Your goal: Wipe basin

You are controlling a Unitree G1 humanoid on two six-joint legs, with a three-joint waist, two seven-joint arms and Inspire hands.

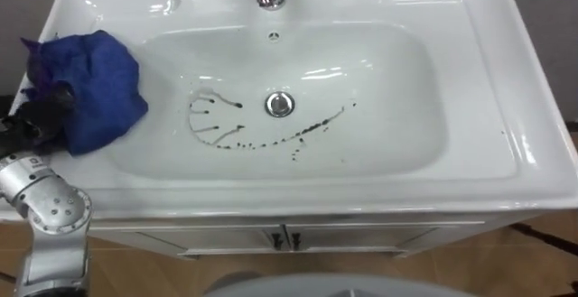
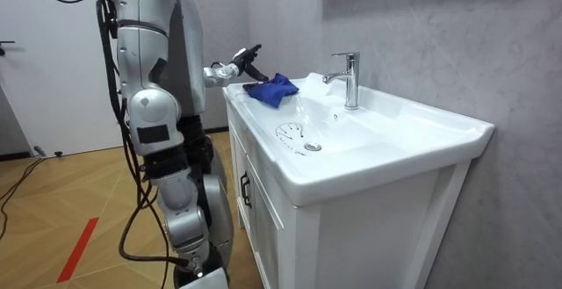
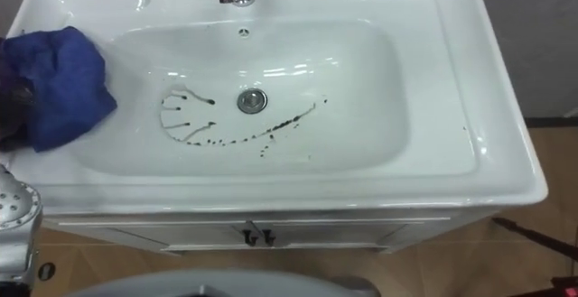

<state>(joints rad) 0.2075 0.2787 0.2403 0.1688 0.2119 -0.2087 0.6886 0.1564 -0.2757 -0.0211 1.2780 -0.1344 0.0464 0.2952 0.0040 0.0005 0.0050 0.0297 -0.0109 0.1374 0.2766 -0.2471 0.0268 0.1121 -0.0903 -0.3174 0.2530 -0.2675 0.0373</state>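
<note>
Fingers (image 1: pixel 56 95) of left hand (image 1: pixel 36 116) curled round blue cloth (image 1: pixel 99 80), on left rim of basin (image 1: pixel 397 80)

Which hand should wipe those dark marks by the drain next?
Left, I'd say. The left hand grips the cloth at the basin's left rim. The marks start just to the cloth's right and curve below the drain, so it likely only needs to sweep rightward.
</note>
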